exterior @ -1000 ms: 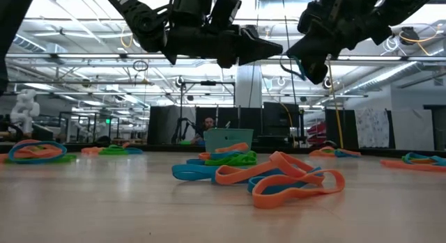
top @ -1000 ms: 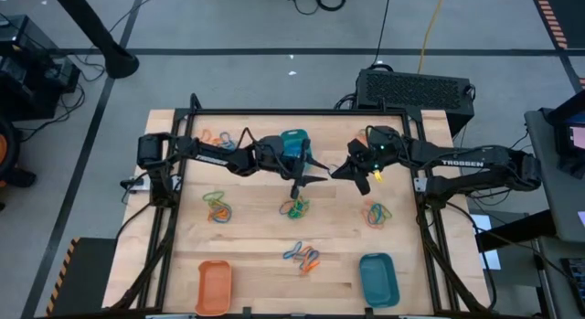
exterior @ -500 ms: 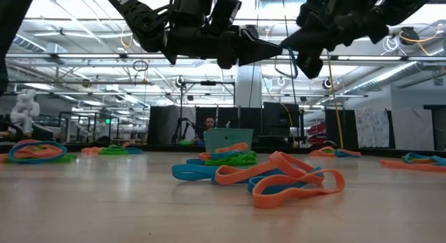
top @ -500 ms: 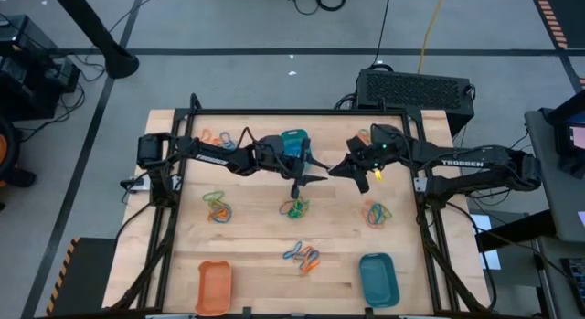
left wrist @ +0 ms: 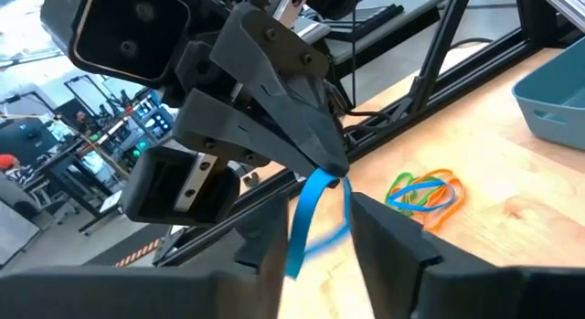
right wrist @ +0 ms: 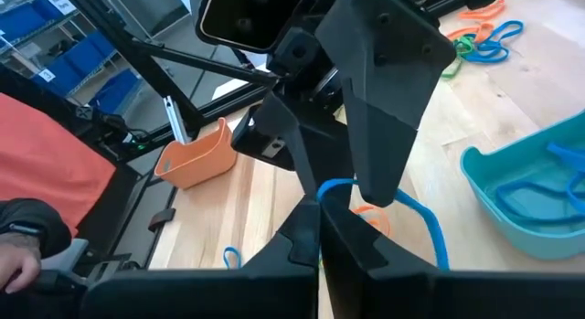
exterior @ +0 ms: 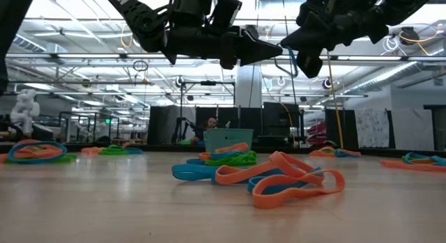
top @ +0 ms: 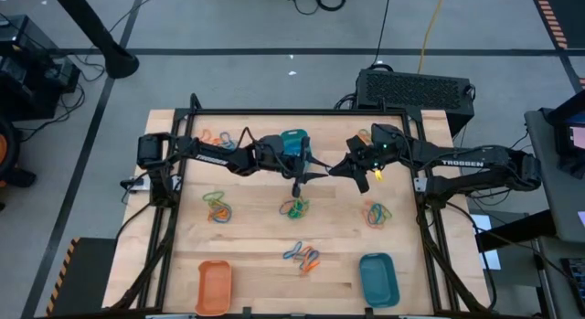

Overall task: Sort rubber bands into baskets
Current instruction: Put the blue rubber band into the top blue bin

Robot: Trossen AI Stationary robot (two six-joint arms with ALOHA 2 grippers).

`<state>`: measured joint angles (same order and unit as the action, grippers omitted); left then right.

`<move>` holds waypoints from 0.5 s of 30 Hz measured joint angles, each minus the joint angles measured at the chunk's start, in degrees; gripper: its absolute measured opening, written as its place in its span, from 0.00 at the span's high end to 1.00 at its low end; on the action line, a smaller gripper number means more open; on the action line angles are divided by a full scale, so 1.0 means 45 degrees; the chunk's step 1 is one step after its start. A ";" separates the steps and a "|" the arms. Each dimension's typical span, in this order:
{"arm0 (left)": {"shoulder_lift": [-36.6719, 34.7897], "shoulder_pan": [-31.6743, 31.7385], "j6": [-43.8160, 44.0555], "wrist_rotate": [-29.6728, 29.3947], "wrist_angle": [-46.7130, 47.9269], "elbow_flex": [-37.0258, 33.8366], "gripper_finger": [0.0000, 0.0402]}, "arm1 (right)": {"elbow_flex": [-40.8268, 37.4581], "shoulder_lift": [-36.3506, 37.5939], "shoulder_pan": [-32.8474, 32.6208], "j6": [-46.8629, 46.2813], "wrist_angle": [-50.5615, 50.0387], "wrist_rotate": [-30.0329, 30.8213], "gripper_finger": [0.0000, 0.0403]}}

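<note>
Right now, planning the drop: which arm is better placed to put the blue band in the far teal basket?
Right, probably: the right claw is shut on the blue band, teal basket close by; the left claw is open, merely straddling it.

Both grippers, left gripper (top: 315,175) and right gripper (top: 336,170), nearly meet mid-table, so I've no gap between them. Bare wood (top: 256,237) nearer the front baskets looks passable.

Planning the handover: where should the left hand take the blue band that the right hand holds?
Grip the free strand of the blue band, beyond the right hand pinching it, closing from either side: it hangs loose between the open fingers of the left hand.
</note>
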<state>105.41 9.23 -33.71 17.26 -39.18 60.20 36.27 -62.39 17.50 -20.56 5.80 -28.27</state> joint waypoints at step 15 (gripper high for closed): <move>0.0000 0.0000 0.0053 -0.0010 0.0160 0.0000 0.99 | 0.0000 0.0000 0.0000 0.0361 -0.0015 0.0004 0.99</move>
<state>105.41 9.23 -33.47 17.21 -38.46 60.20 36.27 -62.39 17.50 -18.93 5.74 -28.25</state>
